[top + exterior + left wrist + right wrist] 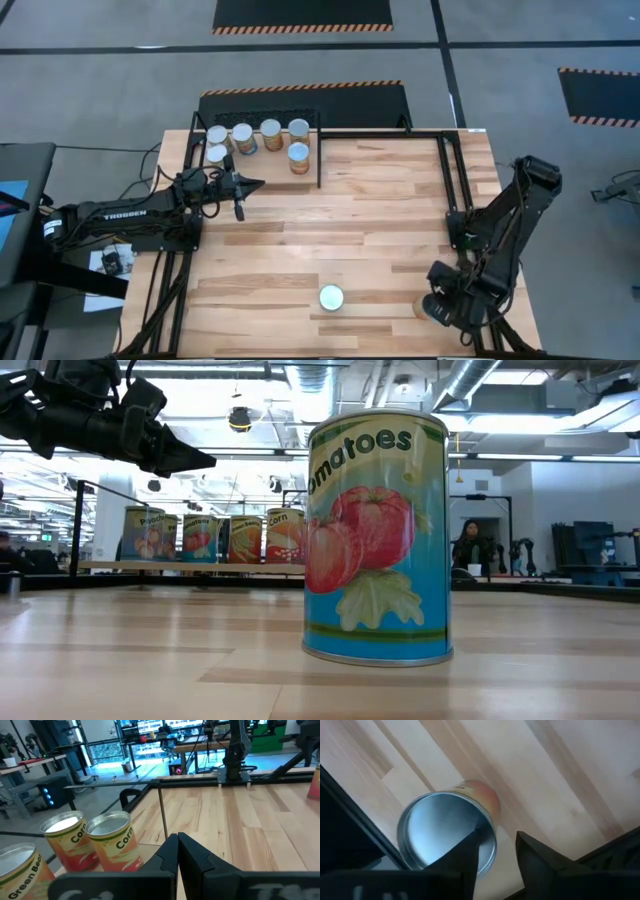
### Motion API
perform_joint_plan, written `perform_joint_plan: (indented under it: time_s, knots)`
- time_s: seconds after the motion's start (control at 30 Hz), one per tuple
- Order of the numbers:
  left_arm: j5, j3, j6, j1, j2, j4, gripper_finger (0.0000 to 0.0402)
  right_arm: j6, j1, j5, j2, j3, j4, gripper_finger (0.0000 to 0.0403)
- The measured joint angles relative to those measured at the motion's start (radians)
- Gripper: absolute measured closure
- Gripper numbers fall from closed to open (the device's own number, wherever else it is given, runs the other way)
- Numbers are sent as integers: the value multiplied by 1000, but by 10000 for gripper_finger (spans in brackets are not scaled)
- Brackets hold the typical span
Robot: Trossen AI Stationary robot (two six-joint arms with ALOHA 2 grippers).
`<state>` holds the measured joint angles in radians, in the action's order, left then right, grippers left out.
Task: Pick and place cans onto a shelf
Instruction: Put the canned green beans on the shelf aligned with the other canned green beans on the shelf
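Observation:
Several cans [271,133] stand upright on the shelf [265,170] at the far left. In front of them my left gripper [252,185] hovers shut, pointing toward the table's right. Two "Corn" cans [112,842] show beside its fingers [177,847]. A blue tomato can [331,297] stands alone near the front edge and looms large in the low view [378,535]. My right gripper [440,308] points down at the near right, open, over an orange-labelled can [447,837] that is mostly hidden under it from above [420,303]. My right gripper comes at the orange-labelled can from above. One fingertip [470,845] lies over the can's silver rim [487,827], the other stands beyond its side. Whether the finger touches the rim cannot be told. The can stands upright on the table.
A thin black frame [318,160] edges the shelf, and black rails [445,170] run along the table's far and right sides. Bare plank tabletop [370,220] lies between the two arms. Beyond the table a person [470,545] sits in the room.

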<state>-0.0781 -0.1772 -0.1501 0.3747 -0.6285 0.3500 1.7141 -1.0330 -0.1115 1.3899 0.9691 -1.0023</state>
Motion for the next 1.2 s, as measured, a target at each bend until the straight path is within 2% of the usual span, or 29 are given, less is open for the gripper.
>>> perform_joint_plan:
  time_s: [0.1,0.27,0.3,0.5,0.63,0.73,0.93,1.2]
  knots:
    - [0,0,0,0,0,0,401,-58,33,24,-4,-2,-3,280]
    - [0,0,0,0,0,0,401,-191,117,35,-47,-8,-12,381]
    - [0,0,0,0,0,0,401,-220,138,31,-58,-9,-13,390]
    - [0,0,3,0,0,-1,401,-459,317,27,-115,23,-15,396]
    - [0,0,13,0,0,-2,401,-680,496,-2,-120,95,4,396]
    - [0,0,13,0,0,-2,401,-851,645,-6,-92,144,86,398]
    - [-1,0,14,0,0,-4,402,-1156,877,57,72,198,368,398]
    - [-1,0,13,0,0,-4,401,-1357,997,121,364,417,397,395]
